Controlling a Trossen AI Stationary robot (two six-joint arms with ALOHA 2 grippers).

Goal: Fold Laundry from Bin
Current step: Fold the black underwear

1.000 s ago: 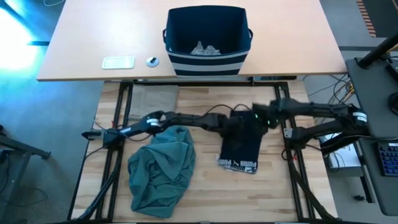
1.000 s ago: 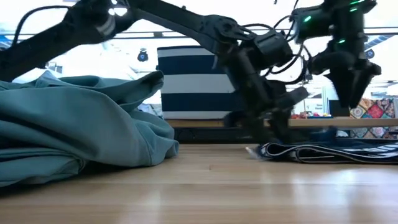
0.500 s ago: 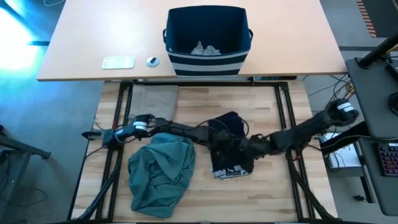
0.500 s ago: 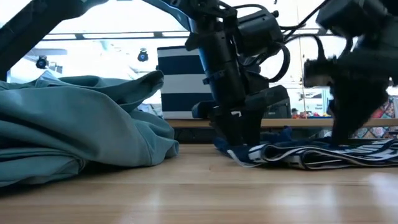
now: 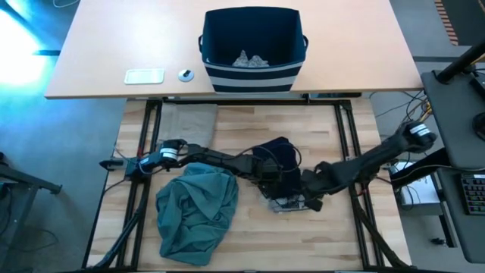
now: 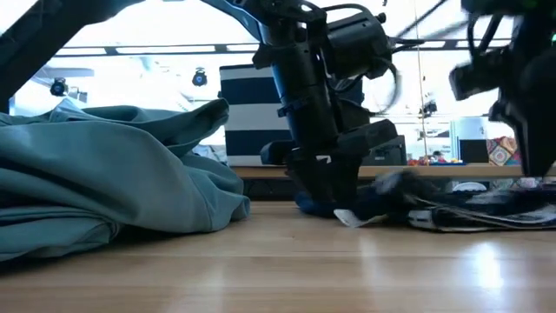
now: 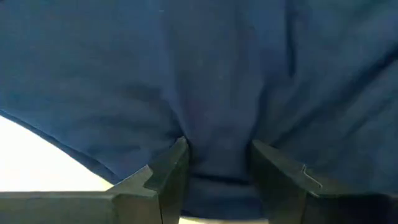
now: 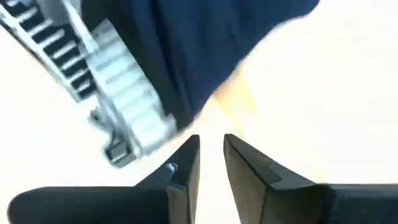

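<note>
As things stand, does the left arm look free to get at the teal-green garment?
Probably not right away: the left hand is resting part open on the navy garment. The teal-green garment lies uncovered just beside that arm, so once it moves off, the way looks free.

Two garments [image 5: 195,211] [image 5: 279,155] side by side — bin [image 5: 252,47] behind them

- High view: even, soft light on the wooden surface [image 5: 250,235]; a bright cyan glare washes the top left corner.
- Low view: the windows behind are blown out, so the arms read as dark shapes; the arm at the right edge is smeared by motion.
- Right wrist view: overexposed and blurred.
- Left wrist view: dim, soft focus on navy cloth [image 7: 217,81].
</note>
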